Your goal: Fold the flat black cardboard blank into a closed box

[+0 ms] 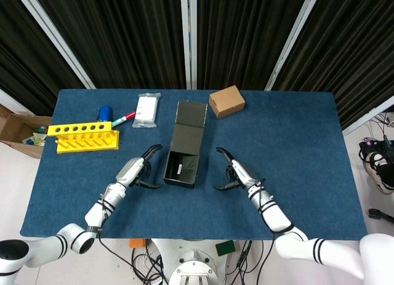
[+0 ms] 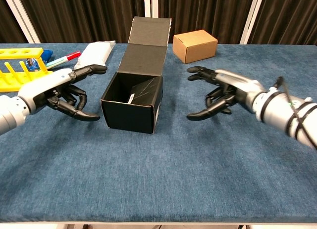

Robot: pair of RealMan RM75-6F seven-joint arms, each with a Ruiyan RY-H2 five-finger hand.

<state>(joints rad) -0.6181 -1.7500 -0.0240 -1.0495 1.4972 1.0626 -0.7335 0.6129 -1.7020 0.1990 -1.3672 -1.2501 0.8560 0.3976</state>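
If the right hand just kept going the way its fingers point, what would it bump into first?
Most likely the black box: the right hand has its fingertips aimed toward the box's near side wall, with only bare table between them. Depth is a little uncertain.

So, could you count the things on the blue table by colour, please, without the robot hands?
Black: 1, the open box
Brown: 1, the small cardboard box
Yellow: 1, the rack with holes
White: 1, the flat packet
Blue: 1, the small item behind the rack
Red and green: 1, the marker
Total: 6
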